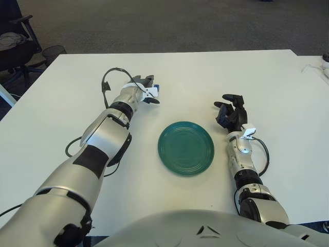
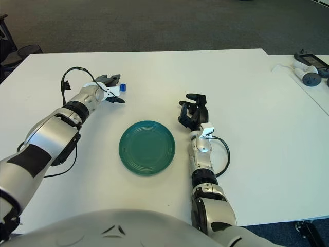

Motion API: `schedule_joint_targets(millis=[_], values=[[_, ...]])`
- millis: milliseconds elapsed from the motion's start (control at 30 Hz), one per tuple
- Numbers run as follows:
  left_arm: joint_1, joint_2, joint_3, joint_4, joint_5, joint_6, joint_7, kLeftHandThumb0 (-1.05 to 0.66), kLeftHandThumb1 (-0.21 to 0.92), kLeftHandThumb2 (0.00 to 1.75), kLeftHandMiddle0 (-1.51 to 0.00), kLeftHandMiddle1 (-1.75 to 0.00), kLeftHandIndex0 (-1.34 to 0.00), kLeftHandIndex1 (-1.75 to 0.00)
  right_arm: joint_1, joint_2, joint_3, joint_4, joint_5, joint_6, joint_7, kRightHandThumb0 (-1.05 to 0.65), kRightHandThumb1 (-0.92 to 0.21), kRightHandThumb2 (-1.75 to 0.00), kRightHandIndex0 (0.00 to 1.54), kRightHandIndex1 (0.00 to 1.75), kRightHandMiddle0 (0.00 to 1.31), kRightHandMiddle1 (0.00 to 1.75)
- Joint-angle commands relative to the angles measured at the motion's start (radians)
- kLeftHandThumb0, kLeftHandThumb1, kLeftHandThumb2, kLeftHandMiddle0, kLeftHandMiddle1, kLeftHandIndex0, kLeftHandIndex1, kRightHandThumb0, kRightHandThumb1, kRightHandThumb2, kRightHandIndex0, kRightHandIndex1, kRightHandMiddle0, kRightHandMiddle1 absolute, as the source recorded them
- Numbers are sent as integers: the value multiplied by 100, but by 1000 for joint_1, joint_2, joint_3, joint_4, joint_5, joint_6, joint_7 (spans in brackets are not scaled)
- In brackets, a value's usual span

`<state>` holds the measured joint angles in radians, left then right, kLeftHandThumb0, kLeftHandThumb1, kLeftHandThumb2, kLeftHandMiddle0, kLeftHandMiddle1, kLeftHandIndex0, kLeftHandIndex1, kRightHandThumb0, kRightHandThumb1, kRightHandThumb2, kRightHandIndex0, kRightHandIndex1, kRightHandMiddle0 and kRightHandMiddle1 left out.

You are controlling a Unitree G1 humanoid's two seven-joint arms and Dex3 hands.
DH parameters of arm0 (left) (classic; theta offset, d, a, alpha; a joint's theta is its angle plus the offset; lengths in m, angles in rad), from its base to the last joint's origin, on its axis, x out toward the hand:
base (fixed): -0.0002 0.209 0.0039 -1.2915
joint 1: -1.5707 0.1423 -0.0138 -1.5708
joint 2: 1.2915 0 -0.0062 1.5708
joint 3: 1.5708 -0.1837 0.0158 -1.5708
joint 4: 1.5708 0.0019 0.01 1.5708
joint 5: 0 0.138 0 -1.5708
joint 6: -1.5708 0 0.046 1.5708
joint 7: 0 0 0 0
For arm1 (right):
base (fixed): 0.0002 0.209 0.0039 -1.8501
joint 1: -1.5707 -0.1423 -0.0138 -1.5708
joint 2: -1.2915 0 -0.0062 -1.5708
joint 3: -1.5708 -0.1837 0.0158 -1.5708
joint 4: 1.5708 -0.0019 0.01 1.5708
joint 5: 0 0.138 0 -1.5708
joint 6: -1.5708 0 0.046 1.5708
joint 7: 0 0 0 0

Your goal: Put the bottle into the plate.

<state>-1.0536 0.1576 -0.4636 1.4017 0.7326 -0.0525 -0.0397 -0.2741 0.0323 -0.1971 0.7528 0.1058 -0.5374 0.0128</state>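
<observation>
A white surface (image 1: pixel 61 92) fills the scene, with a green plate (image 1: pixel 185 147) near its middle as the landmark. Well to the left of the plate and farther from the robot, the left hand (image 1: pixel 146 91) reaches out at the end of a long silver arm. Its dark fingers are closed around a small bottle (image 2: pixel 120 88), of which only a blue cap pokes out. The cap points to the right, away from the wrist, so the bottle's long axis appears to run roughly level and in line with the forearm. Whether the bottle is lifted clear of the surface or touching it cannot be told.

The plate sits bare, with nothing in it. It lies to the right of the bottle and nearer the robot, so the coming move looks like a sweep of the left hand rightward and back toward the body, until the bottle is over the plate.

Just beside the plate's right edge shows the right hand (image 1: pixel 230 111), idle, its dark fingers loosely curled and holding nothing. It is nearer the plate, but the left hand has the bottle.
</observation>
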Motion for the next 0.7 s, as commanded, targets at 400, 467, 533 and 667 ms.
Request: schedule_joint_targets(millis=[400, 467, 533, 667], values=[[15, 11, 76, -1, -66, -44, -66, -101, 90, 15, 0, 0, 0, 0, 111, 18, 0, 56, 13, 74, 10, -40, -56, -108, 29, 114, 3, 151], [15, 11, 78, -2, -72, -53, -76, -101, 90, 15, 0, 0, 0, 0, 114, 19, 2, 50, 12, 79, 10, -40, -56, -109, 29, 115, 3, 152], [18, 11, 82, -6, -79, -70, -91, -99, 91, 14, 0, 0, 0, 0, 117, 20, 3, 42, 14, 85, 10, -40, -55, -109, 28, 115, 3, 152], [40, 22, 92, -12, -98, -128, -123, -95, 91, 14, 0, 0, 0, 0, 124, 24, 4, 27, 23, 91, 21, -40, -55, -109, 29, 114, 2, 151]])
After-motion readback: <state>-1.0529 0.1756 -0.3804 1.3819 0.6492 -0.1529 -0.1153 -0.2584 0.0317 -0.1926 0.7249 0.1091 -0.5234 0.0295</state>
